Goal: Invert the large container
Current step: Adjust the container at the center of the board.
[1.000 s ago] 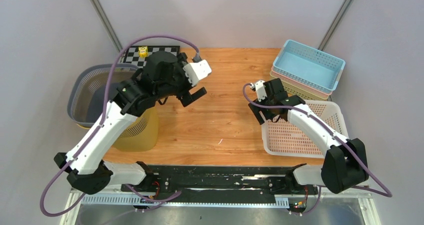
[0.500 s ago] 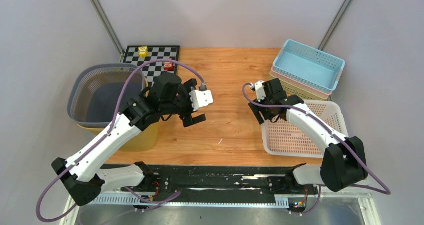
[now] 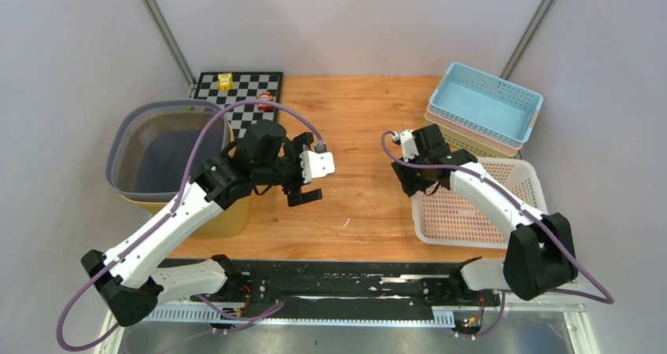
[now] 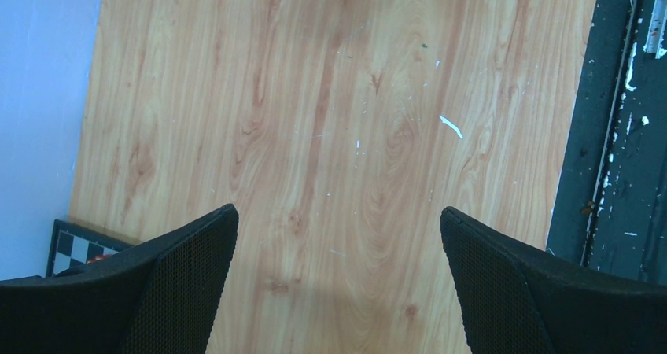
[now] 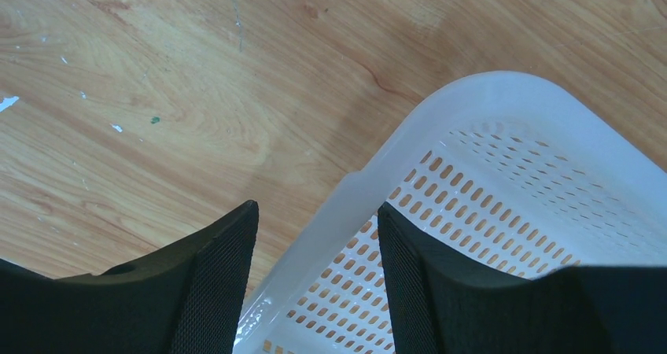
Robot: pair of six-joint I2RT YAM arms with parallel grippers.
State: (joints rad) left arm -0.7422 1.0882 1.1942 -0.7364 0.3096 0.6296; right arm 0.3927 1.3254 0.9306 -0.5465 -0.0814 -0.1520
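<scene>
R gripper (image 5: 316, 209): jaws part open, a moderate gap. They straddle the far-left corner rim of the large white basket (image 5: 503, 130), one finger (image 5: 212, 283) outside over the wood, the other (image 5: 440, 283) over the perforated floor inside. The rim runs through the gap w/ daylight on both sides, so I'm not clamped on it. Can't tell if either pad brushes the plastic. Nothing held.

From the top cam, R gripper (image 3: 414, 182) points down at that same corner. The large white basket (image 3: 473, 240) sits upright, opening up, on the right side of the table (image 3: 362, 110), near its front edge.

L gripper (image 4: 337, 216): jaws spread wide, nothing between them, nothing touched. Only bare wood grain and a few white flecks below, plus a sliver of the checkerboard (image 4: 79, 248) at the lower left. In the top cam, L gripper (image 3: 307, 173) hangs over the middle of the table, well apart from the white basket.

Other stuff: a grey round basket (image 3: 130, 145) at the far left, sitting on a yellow bin (image 3: 228, 216), right beside my L arm's forearm. The checkerboard (image 3: 244, 82) lies at the back left w/ a small yellow piece (image 3: 225, 79) and a red piece (image 3: 266, 101) on it. A blue basket (image 3: 488, 94) sits at the back right, stacked on other baskets, just behind the white one.
</scene>
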